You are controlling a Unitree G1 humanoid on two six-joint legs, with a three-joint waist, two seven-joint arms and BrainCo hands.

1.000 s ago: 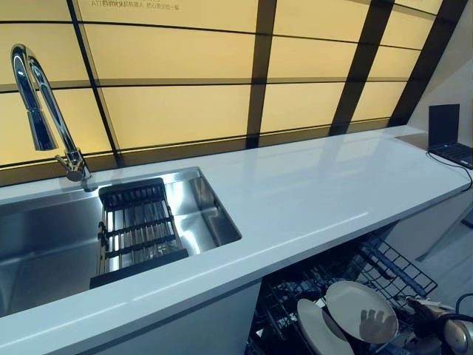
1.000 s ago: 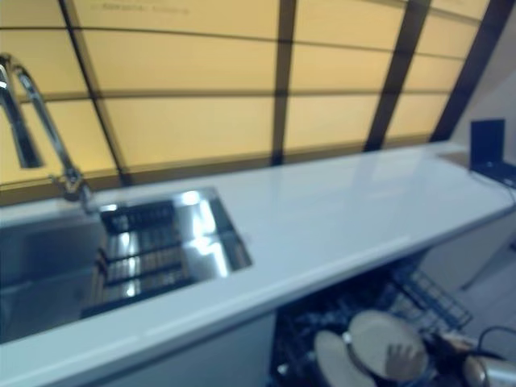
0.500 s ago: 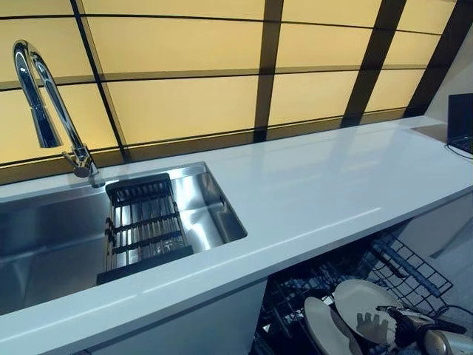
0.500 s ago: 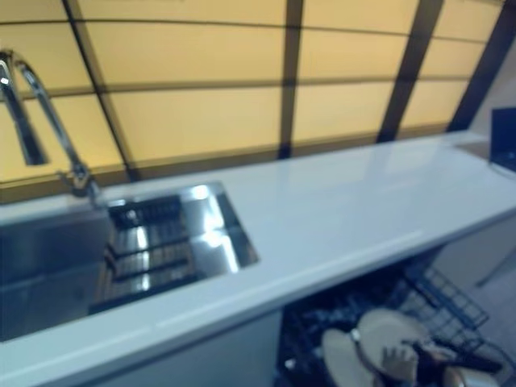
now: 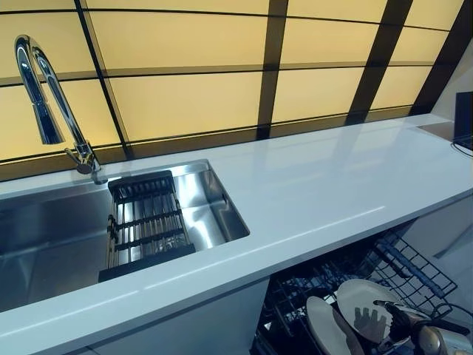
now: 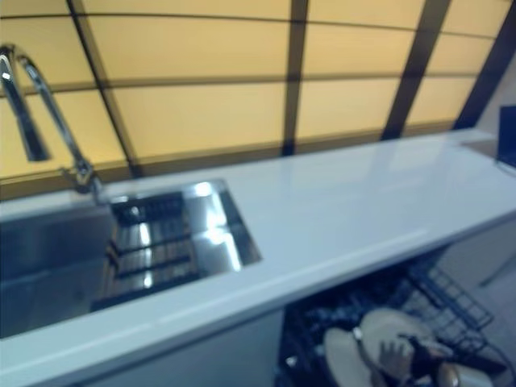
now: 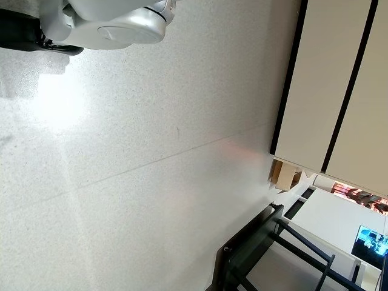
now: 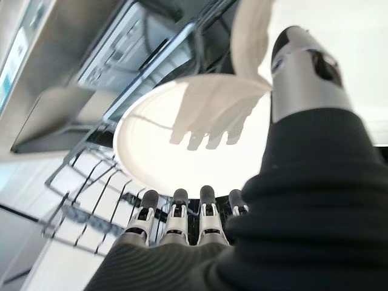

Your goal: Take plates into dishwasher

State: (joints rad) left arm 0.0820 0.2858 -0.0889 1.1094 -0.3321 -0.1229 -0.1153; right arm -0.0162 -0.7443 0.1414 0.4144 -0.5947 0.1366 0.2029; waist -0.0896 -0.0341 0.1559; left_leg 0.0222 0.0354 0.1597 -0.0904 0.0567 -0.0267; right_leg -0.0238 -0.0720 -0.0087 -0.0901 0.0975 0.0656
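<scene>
Backlit amber wall panels [image 5: 185, 96] glow; the right eye view is blurred.

Count: two white plates, one [image 5: 367, 310] facing up at the camera and one [image 5: 325, 327] edge-on just beside it, both in one wire dishwasher rack [image 5: 414, 270]. One tabletop [image 5: 325, 185], one sink [image 5: 44, 237] with one tap [image 5: 52, 103] and one black drain rack [image 5: 144, 225] inside it. One robot hand [image 8: 200, 212] in view, by the plates; one laptop [image 5: 464, 122] at the tabletop's far end.
</scene>
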